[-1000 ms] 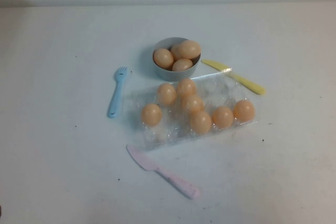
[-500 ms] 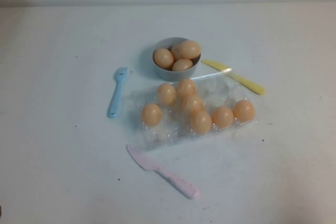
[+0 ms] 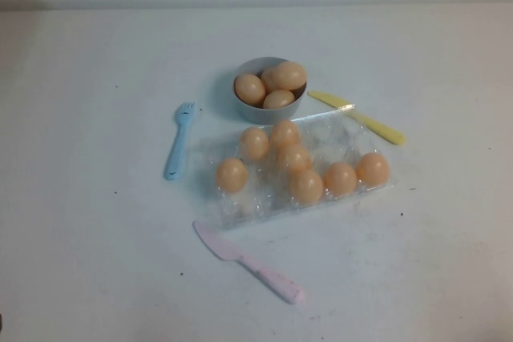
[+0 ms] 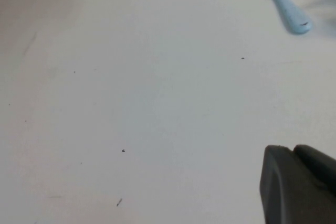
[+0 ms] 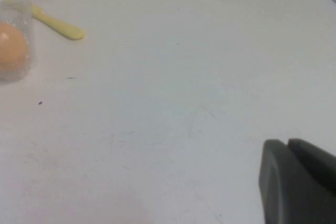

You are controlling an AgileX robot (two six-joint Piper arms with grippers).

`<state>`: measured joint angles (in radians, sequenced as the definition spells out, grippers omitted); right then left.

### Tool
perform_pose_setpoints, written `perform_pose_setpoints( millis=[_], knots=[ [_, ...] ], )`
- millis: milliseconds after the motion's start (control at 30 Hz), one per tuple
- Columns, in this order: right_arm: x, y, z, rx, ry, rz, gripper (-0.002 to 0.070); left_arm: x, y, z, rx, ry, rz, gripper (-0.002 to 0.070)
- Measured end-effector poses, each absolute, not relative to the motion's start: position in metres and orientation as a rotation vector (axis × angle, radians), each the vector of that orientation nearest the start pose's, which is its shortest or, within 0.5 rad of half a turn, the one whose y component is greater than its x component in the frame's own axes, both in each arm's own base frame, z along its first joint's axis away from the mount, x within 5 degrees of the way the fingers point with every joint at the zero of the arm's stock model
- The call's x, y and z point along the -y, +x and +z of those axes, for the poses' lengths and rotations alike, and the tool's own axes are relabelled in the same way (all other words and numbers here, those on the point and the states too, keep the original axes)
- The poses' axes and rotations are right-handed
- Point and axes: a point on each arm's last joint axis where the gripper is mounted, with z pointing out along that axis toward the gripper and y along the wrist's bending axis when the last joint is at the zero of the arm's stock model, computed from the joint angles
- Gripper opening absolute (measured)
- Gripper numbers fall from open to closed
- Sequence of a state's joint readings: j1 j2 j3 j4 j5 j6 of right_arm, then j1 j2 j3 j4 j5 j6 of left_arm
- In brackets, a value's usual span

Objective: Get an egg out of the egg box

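Running left-near to right-far, egg box; left gripper, right gripper over table.

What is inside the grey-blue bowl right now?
The bowl holds four eggs; anything beneath them is covered. Seven more sit in the egg box. The left pincer and right pincer show in their wrist views, away from both.

The egg box lies mid-table, holding seven eggs. A bowl sits just behind it. A fork lies left, one knife far right, another knife nearer.
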<state>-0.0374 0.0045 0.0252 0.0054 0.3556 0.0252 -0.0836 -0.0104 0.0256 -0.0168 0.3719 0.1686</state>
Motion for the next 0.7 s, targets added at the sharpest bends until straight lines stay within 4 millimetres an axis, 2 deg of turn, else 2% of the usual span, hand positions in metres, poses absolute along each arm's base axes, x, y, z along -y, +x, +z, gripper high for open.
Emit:
perform_pose_setpoints(
  millis=[700],
  knots=[
    [0.0018,0.0536,0.1719,-1.873,0.071,0.001,-0.0016,0.0049,0.0524,0.1717,-1.857,0.225,0.042,-0.0006]
  ],
)
